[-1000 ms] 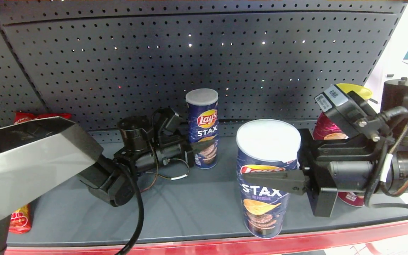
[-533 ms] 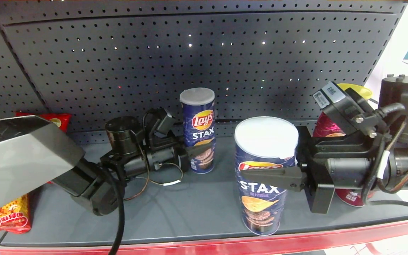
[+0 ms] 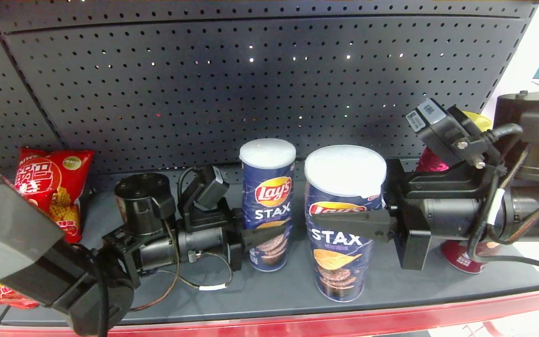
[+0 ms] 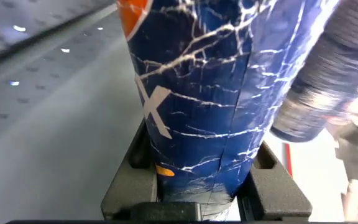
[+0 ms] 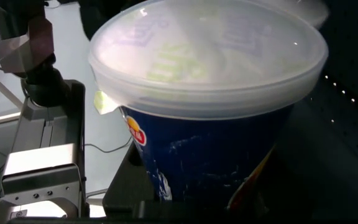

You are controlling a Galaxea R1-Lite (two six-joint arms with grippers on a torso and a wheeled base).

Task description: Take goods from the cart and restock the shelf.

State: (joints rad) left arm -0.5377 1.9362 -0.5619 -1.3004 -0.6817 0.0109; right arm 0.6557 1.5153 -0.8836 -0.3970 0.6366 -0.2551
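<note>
The left claw (image 3: 269,234) pinches the lower part of a slim blue cardboard chip can (image 3: 268,201) capped with white plastic. Its dark fingers (image 4: 277,190) press against opposite sides of the tube, which stands upright. Just beside this claw, on the side away from its arm, the right claw (image 3: 344,219) clamps a second blue chip can (image 3: 342,262) around its upper half, with one black finger (image 3: 349,224) lying across the label below the translucent white lid (image 5: 210,56). That can is upright too. It sits nearer the front than the slim one, and the two tubes are close side by side. Both are low over the grey metal shelf (image 3: 260,295), the right claw's can close to the red front edge (image 3: 297,324); whether either base touches the shelf I cannot tell. Behind both claws rises the dark perforated back panel (image 3: 204,84). Past the right claw's wrist stands a magenta can with a yellow lid (image 3: 461,257), partly hidden. Out beyond the left arm, a red snack bag (image 3: 52,187) leans at the back panel.
</note>
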